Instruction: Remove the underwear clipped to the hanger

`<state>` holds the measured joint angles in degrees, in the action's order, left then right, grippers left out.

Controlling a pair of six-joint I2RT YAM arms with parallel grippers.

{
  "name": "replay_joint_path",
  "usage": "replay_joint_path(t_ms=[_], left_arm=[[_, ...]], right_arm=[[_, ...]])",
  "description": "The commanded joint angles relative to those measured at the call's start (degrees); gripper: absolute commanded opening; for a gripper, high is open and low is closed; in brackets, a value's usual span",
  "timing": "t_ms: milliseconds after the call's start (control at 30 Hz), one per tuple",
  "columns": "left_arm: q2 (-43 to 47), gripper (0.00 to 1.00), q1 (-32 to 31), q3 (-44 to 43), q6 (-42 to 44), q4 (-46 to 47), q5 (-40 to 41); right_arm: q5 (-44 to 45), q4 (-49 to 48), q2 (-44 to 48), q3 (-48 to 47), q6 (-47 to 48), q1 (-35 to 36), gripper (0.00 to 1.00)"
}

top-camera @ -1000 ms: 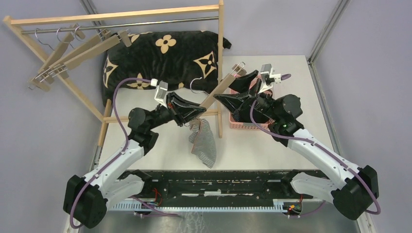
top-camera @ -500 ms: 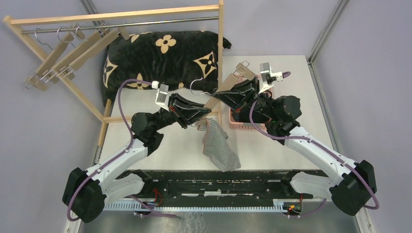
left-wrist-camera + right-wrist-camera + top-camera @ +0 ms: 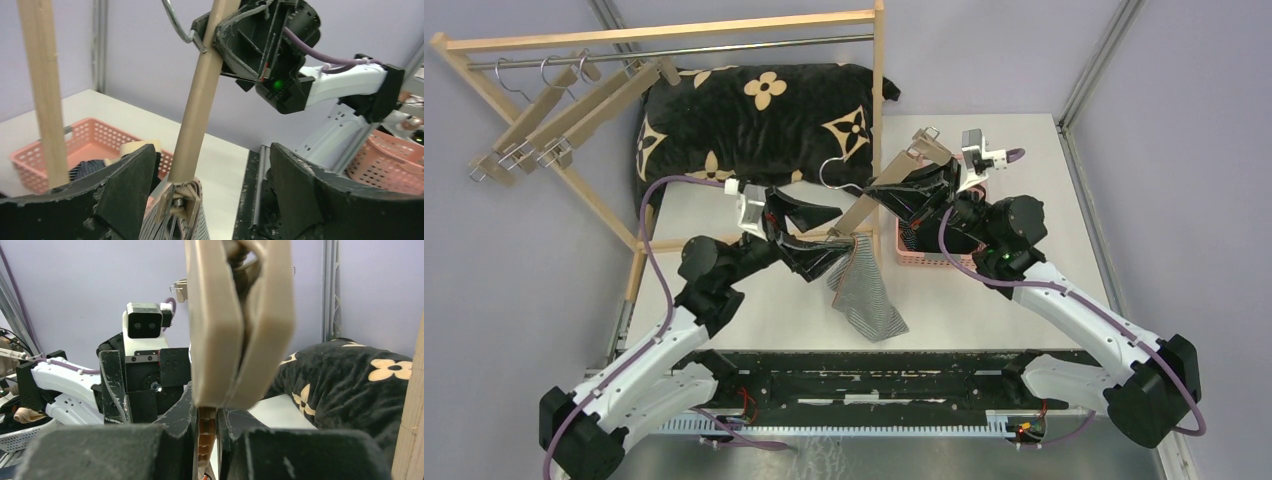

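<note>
Left gripper had gone from pinched to wide since a second ago. Its jaws sat either side of the lower clip, holding nothing. Right gripper was clamped narrow on the wooden hanger, at its middle, by the hook. Pinstriped underwear hung just under the left jaws, held by that lower clip only. Dark cloth in the pink basket was possibly the pairs already removed, but the view was too poor to say. Last clip was not yet released.
</note>
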<state>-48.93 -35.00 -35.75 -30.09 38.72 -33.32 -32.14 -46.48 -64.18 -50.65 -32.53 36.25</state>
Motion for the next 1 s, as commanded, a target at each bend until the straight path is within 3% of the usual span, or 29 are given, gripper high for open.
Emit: replay_joint_path(t_ms=[0,133,400,500,600,667,867,967], left_arm=[[5.06,0.92,-0.24,-1.80,11.16,-12.68,6.47],[7.31,0.95,-0.24,1.30,12.76,-14.65,9.08],[4.31,0.94,-0.24,3.16,10.31,-9.62,4.56],[2.99,0.85,-0.26,2.83,9.81,-7.71,3.17],[1.67,0.68,-0.24,2.23,9.48,-5.81,1.35],[0.99,0.65,-0.24,1.77,8.87,-4.56,0.25],[1.46,0.76,-0.24,2.70,7.08,-0.70,0.21],[1.68,0.72,-0.20,2.95,6.93,-0.43,0.21]], right_arm=[[1.79,-3.65,1.99,-1.44,0.88,-0.26,0.01],[1.32,-5.20,2.30,-1.60,-0.87,-0.28,0.01],[1.17,-6.18,2.03,-1.86,-2.14,-0.06,0.01],[1.27,-5.72,1.93,-1.82,-1.97,0.06,0.01],[1.15,-5.03,1.69,-1.91,-1.77,0.20,0.01],[0.98,-4.49,1.30,-1.80,-1.53,0.26,0.01],[1.00,-2.58,1.35,-1.55,-0.41,0.33,0.01],[1.36,-1.94,1.63,-1.50,0.13,0.41,0.01]])
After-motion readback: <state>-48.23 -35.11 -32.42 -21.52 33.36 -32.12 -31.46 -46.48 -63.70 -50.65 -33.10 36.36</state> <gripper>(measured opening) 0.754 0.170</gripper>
